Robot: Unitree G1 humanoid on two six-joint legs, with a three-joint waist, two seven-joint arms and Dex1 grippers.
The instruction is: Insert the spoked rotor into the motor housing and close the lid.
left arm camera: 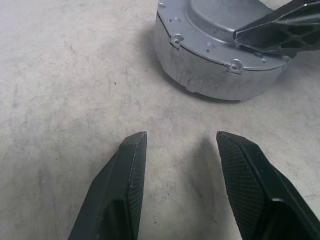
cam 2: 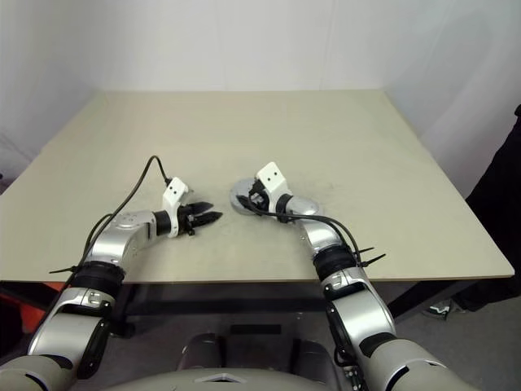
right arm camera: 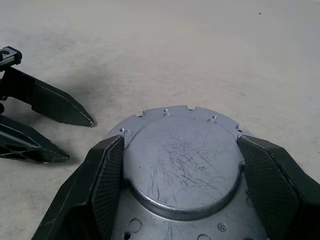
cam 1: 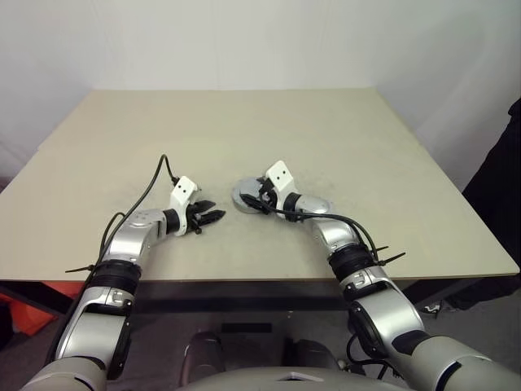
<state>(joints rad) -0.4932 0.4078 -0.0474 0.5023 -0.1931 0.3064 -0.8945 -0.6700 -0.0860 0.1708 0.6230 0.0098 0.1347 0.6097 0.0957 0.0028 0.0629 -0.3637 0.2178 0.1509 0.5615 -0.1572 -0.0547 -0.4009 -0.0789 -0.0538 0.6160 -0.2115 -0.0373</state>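
On the table [cam 1: 391, 147], right gripper [right arm camera: 180, 150] straddled the motor housing [left arm camera: 215, 60], fingers spread beside its raised top. Left gripper [left arm camera: 182, 145] stood open, empty. Closing step apparently underway; next likely needs seating check.

Housing [left arm camera: 215, 60] interior perhaps lid-covered, hidden

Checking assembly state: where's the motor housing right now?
The motor housing sits on the table near its front middle, between the right gripper's fingers, just right of the empty left gripper.

Bare test room, likely robotics lab, plain beige worktable [cam 1: 244, 122], blank white walls [cam 1: 244, 41], cabled robot arms, no furnishings
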